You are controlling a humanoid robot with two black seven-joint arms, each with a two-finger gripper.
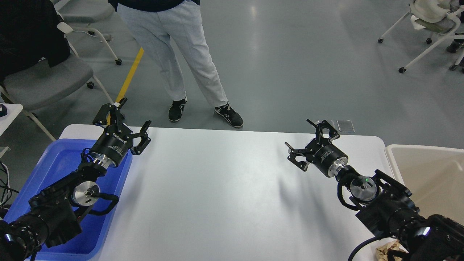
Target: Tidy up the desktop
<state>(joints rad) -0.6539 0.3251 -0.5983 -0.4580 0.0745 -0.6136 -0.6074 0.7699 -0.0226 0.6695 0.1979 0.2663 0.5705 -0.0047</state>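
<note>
Both hands hang over the white table (pixel 224 188) with fingers spread, holding nothing. The left hand (pixel 125 119) sits upper left above the blue tray (pixel 54 163); the right hand (pixel 308 139) sits right of centre.

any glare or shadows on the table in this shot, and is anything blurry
Head view: the desktop is evenly lit with a soft bright sheen near its middle and no harsh glare; faint grey shadows stretch under the left gripper and the right gripper. A pale light streak reflects off the grey floor. Everything looks sharp, with slight wide-angle stretch at the edges.
</note>
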